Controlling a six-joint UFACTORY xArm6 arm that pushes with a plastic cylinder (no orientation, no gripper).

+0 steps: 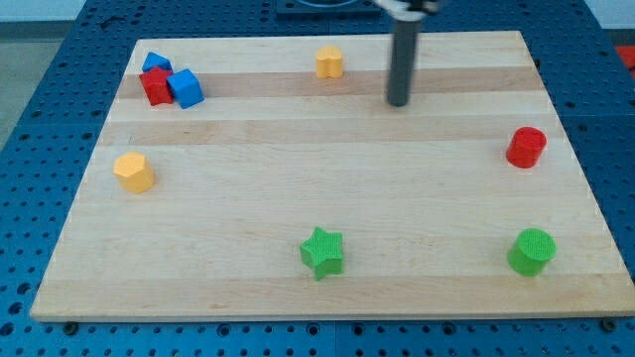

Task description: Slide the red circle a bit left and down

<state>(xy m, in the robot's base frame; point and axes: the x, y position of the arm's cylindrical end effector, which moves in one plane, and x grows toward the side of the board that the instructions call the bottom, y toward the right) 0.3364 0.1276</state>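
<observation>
While the rod stands upright over the upper middle of the bench (298, 159), my tip (398, 102) rests on bare wood, touching no block. Landmark for all positions: the red circle (527, 147), a short red cylinder near the bench's right edge, about mid-height in the view.

My tip sits well to the left of the red circle and somewhat above it, with open wood between them. No jaws on this end effector; it is a plain dark rod and holds nothing.

Green circle (532, 251): straight below the red circle, near the bench's bottom right corner, well apart from it.
Green star (322, 252): far left of the red circle and lower, near the bottom edge.
Orange block (329, 61), shape unclear: left of the red circle and higher, by the top edge, just left of the rod.
Orange hexagon-like block (133, 172): far left, slightly lower than the red circle.
Cluster far left and higher: a red block (156, 86), a blue cube (186, 88) and a second blue block (155, 62), all touching.
</observation>
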